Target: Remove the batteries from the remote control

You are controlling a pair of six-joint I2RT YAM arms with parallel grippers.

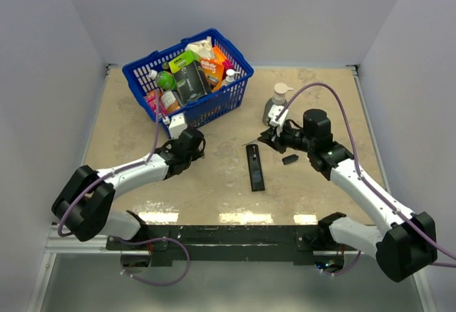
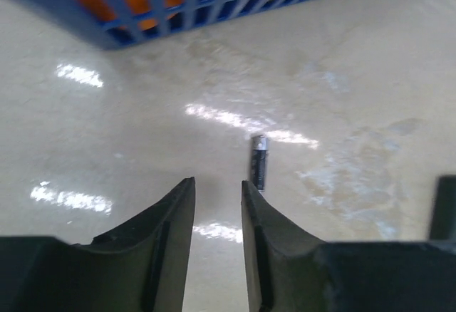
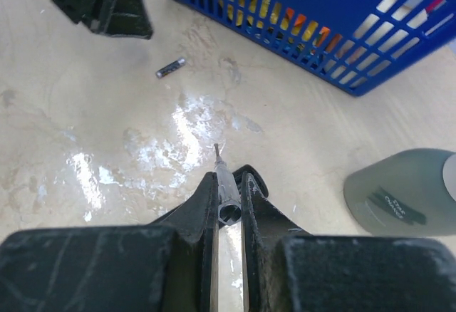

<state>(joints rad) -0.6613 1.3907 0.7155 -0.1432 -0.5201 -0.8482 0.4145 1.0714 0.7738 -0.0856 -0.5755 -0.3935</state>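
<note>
Okay, top view: remote control (image 1: 255, 167) lies flat on the table (image 1: 221, 184), long axis running away from the arm bases. Left gripper (image 1: 194, 143) sits left of the remote, right gripper (image 1: 273, 136) just right of the remote's far end, and a short black cover piece (image 1: 289, 159) lies a bit further right. Basket (image 1: 189, 77) is beyond and left of the remote, pump bottle (image 1: 278, 104) beyond and right. Left wrist view: jaws narrowly parted, nothing between them. One battery (image 2: 259, 162) lies loose between this gripper and the remote, just ahead of the jaw nearer the remote, long axis roughly in line with the jaws, so slightly off the gap. Right wrist view: jaws pinched on a thin grey rod (image 3: 226, 198) with a fine tip, probably a pry tool rather than a cell, hard to tell. Left arm is clearly nearer the battery; it likely needs a small sideways shift toward the remote to centre it. The other battery isn't visible.
</note>
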